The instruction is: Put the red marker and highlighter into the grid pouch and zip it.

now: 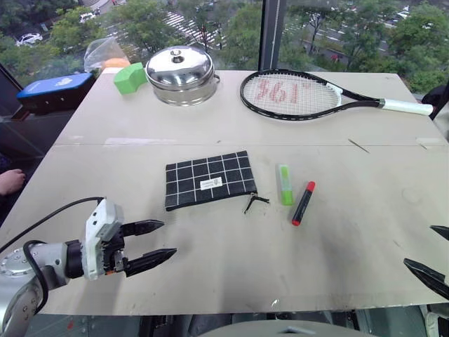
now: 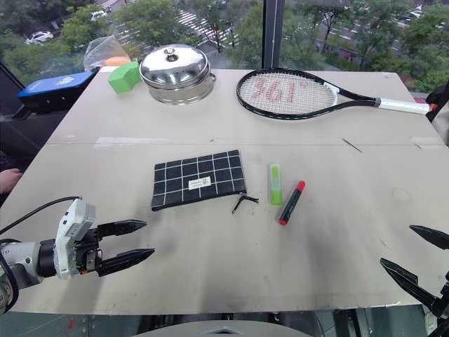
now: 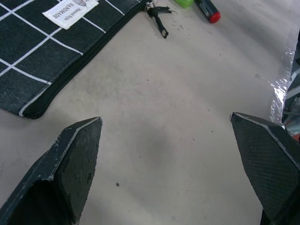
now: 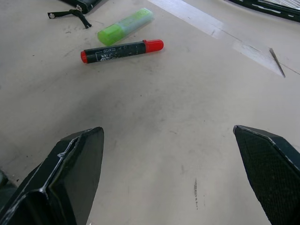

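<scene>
The grid pouch (image 1: 210, 180) lies flat in the middle of the table, black with white lines and a small white label, its dark pull cord (image 1: 255, 202) trailing off its near right corner. To its right lies the light-green highlighter (image 1: 284, 184), and beside that the red marker (image 1: 304, 203) with its black barrel. My left gripper (image 1: 156, 243) hovers open near the table's front left, short of the pouch, with nothing in it. At the front right edge my right gripper (image 1: 433, 250) is open and empty too, well apart from the marker (image 4: 121, 50) and highlighter (image 4: 125, 26).
At the back of the table (image 1: 210, 288) stand a steel lidded pot (image 1: 182, 74), a green block (image 1: 129, 78) and a black tennis racket (image 1: 302, 95). A blue object (image 1: 55, 86) sits off the back left corner. A person's hand (image 1: 10, 181) shows at the left edge.
</scene>
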